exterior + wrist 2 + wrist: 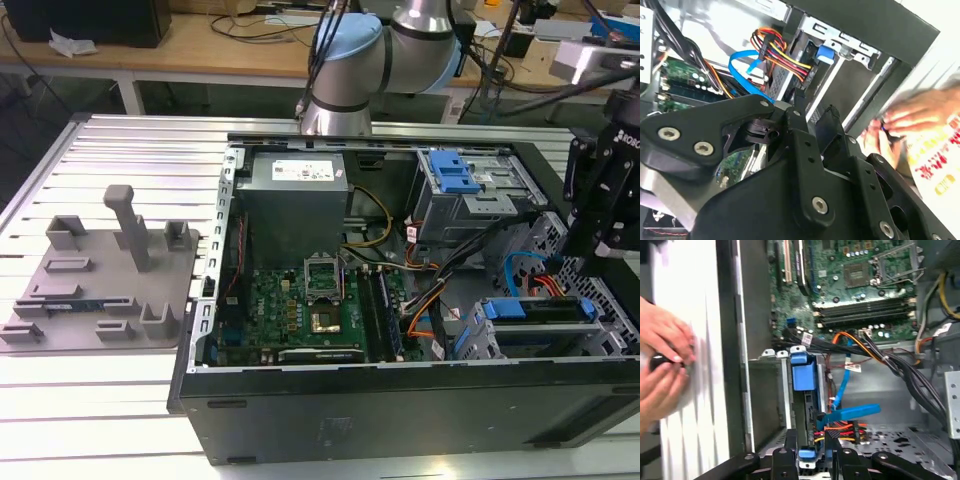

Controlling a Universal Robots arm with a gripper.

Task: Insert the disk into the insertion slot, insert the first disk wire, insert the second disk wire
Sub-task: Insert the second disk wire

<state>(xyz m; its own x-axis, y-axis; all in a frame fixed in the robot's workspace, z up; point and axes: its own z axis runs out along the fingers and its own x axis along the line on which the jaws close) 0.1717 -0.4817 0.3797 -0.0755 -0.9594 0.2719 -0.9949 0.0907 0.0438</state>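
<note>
**Gripper poised over the seated disk at the case's drive corner**

The case [400,400] lies open on its side, and everything here is placed from it. The gripper [590,240] hangs above the case's front corner, over the low drive bay. That puts both wrist cameras looking down at a slant onto the work.

The disk [802,375] sits inside the slot [475,335] in that corner. Its blue carrier shows on edge between the grey bay walls, so by the look of it the first step is done. In the exterior view the disk [545,308] stands on edge in the bay, with its cable end turned up towards the case's open side.

Two leads run beside the bay, near that end. One is a flat blue cable [852,411]. The other is a plug with red, yellow and orange wires [840,429]. Whether either plug is pushed fully home in the disk's sockets cannot be made out.

In the first wrist view the gripper [810,440] has its fingers [790,452] parted, one on each side of the carrier's edge. A bit of blue shows in the gap, but they grip nothing that can be seen.

Just outside the case's side wall, a person's hands [662,360] rest on the table, closed around something small and dark.
</note>
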